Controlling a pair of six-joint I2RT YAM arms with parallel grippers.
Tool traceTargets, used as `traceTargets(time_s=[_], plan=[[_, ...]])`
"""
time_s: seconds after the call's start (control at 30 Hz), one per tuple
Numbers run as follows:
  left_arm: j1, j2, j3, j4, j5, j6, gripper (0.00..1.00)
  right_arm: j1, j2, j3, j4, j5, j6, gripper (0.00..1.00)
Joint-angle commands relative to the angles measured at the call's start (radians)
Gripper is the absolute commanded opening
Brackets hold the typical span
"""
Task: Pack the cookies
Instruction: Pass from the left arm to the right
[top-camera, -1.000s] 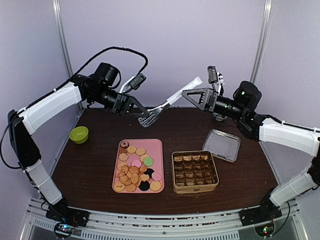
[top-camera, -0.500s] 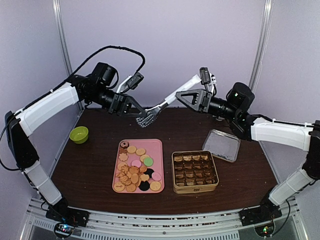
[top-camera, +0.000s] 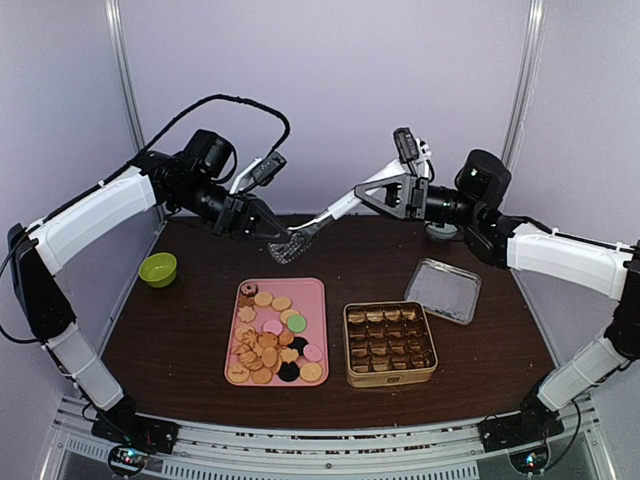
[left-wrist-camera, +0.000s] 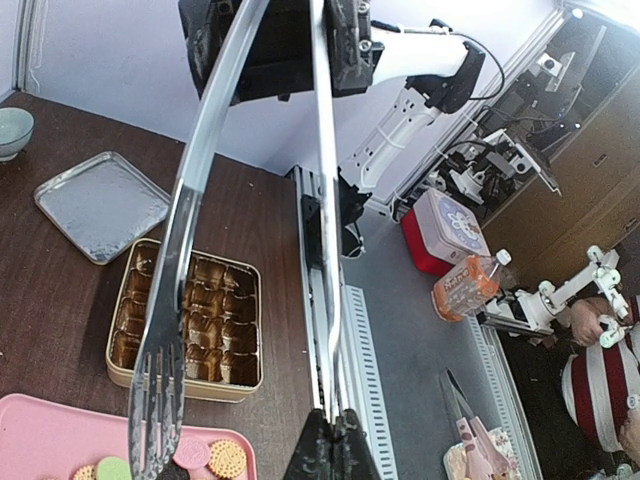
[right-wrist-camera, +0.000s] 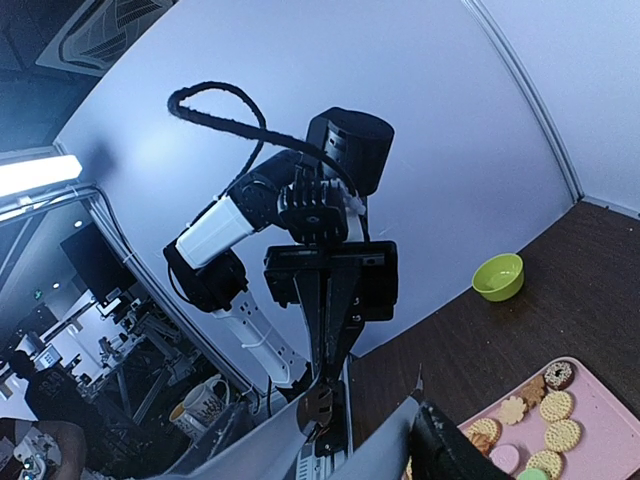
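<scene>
top view: tongs hang in the air between both arms, above the table and behind the pink tray; left gripper is at the slotted head end, right gripper at the handle end; all the cookies i see lie on the tray, none in the gold tin beside it; lid lies apart to the right; risk i see: if either side lets go before the other has a firm bite, the tongs fall and could hit the tray and scatter cookies.

left wrist: left fingers are pressed together on one blade only; the other blade stands free, so the tongs are spread; right jaws flank the handle end, and i cannot tell whether they bite; a squeeze there could pivot the blades against my one-blade pinch and twist the tongs out; smooth metal, likely slippery.

right wrist: only the handle and one right finger show, contact unclear; cookies are far below; a skewed grip now would make aiming at small cookies poor.
</scene>
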Motion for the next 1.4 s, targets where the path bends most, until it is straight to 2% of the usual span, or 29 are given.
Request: traceTargets(time_s=[0.0, 0.2, 0.3, 0.4, 0.57, 0.7, 0.9, 0.93, 1.0, 1.03, 1.13, 1.17, 1.27, 1.37], plan=[[-0.001, -0.028, 0.018, -0.034, -0.004, 0.068, 0.0, -0.009, -0.041, 0.046, -0.134, -0.065, -0.087, 0.54], [-0.001, -0.02, 0.026, -0.06, -0.017, 0.088, 0.0, -0.01, -0.032, 0.03, -0.047, -0.091, -0.003, 0.5], [-0.002, -0.021, 0.027, -0.062, -0.022, 0.093, 0.0, -0.008, -0.039, -0.003, 0.008, -0.099, 0.035, 0.45], [-0.002, -0.011, 0.025, -0.081, -0.026, 0.121, 0.0, -0.002, -0.067, -0.033, -0.053, -0.089, -0.011, 0.42], [-0.001, 0.033, 0.082, -0.227, -0.062, 0.246, 0.0, 0.0, -0.111, -0.125, 0.015, -0.076, 0.009, 0.39], [-0.001, 0.037, 0.074, -0.231, -0.095, 0.266, 0.0, 0.0, -0.129, -0.159, 0.041, -0.069, 0.022, 0.37], [-0.001, 0.046, 0.085, -0.232, -0.147, 0.269, 0.0, 0.004, -0.139, -0.149, -0.029, -0.029, -0.01, 0.29], [-0.001, 0.047, 0.087, -0.231, -0.157, 0.265, 0.02, 0.007, -0.145, -0.142, -0.066, -0.013, -0.035, 0.29], [-0.002, 0.048, 0.085, -0.224, -0.182, 0.256, 0.16, 0.015, -0.161, -0.128, -0.152, 0.029, -0.095, 0.27], [-0.001, 0.049, 0.084, -0.223, -0.197, 0.254, 0.26, 0.019, -0.17, -0.122, -0.193, 0.052, -0.126, 0.27], [0.009, 0.043, 0.076, -0.216, -0.255, 0.24, 0.72, 0.038, -0.192, -0.094, -0.361, 0.15, -0.245, 0.26], [0.016, 0.04, 0.069, -0.21, -0.281, 0.231, 0.81, 0.046, -0.199, -0.086, -0.41, 0.191, -0.282, 0.26], [0.069, 0.024, 0.034, -0.185, -0.388, 0.2, 0.94, 0.086, -0.212, -0.061, -0.528, 0.325, -0.383, 0.26], [0.129, -0.008, -0.029, -0.141, -0.522, 0.171, 0.97, 0.14, -0.204, -0.035, -0.597, 0.461, -0.462, 0.25]])
